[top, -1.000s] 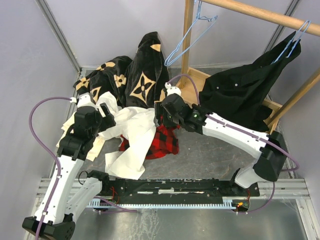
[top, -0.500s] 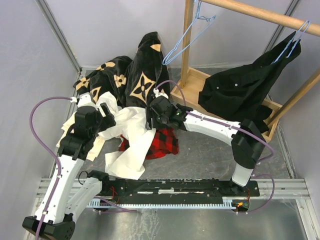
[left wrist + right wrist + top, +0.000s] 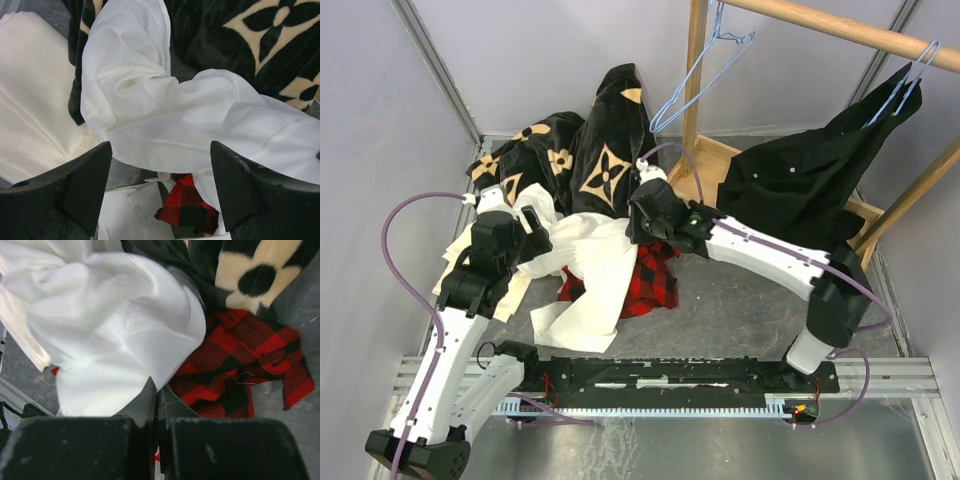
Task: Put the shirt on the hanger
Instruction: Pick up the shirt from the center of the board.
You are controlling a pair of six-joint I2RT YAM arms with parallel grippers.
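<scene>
shirt (image 3: 598, 262): plain white | plaid shirt (image 3: 655, 285): red-black checks | garment (image 3: 610, 170): black, tan flowers | hanger (image 3: 679, 85): light blue

A matte grey tabletop (image 3: 750, 310), scuffed and speckled, spreads below me. A pale lavender-grey wall panel (image 3: 380, 130) closes off 9 o'clock. A second panel of the same colour (image 3: 540, 50) stands at 12, and a slanting silver aluminium corner strut (image 3: 435, 65) joins them at 11. At 1 to 2 o'clock stands a light wooden clothes rack (image 3: 695, 70), its round rail (image 3: 840, 25) running toward 3 above a flat wooden base frame (image 3: 705, 170). Silver slotted rails (image 3: 910, 378) cross at 6. The light is soft and even.
</scene>
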